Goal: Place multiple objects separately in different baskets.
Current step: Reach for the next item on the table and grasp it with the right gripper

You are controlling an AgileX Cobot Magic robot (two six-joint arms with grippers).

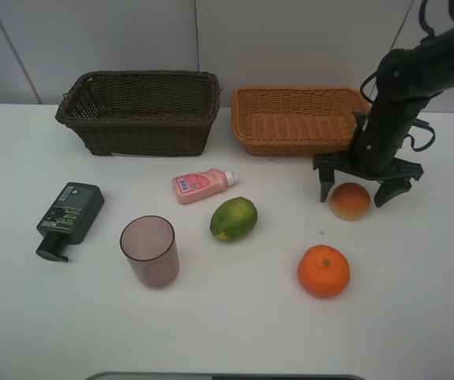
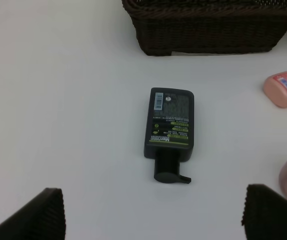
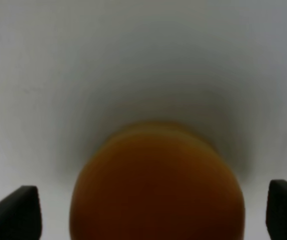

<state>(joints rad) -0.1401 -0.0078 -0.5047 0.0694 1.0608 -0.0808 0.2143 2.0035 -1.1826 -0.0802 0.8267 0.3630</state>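
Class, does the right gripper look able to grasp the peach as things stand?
Probably yes: the right gripper hangs open with a finger either side of the peach, nothing between them.

Two baskets: dark brown basket (image 1: pixel 140 134), orange-tan basket (image 1: pixel 282 145). Two bottles: pump bottle (image 1: pixel 72 212), pink bottle (image 1: pixel 202 185). One cup (image 1: pixel 149 252). Three fruits: green-yellow fruit (image 1: pixel 233 218), peach (image 1: pixel 350 201), orange (image 1: pixel 323 271).

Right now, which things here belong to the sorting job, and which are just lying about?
Job: pump bottle, pink bottle, cup, green fruit, peach, orange, dark basket, tan basket.
Lying about: nothing I can see; only the white table beneath.
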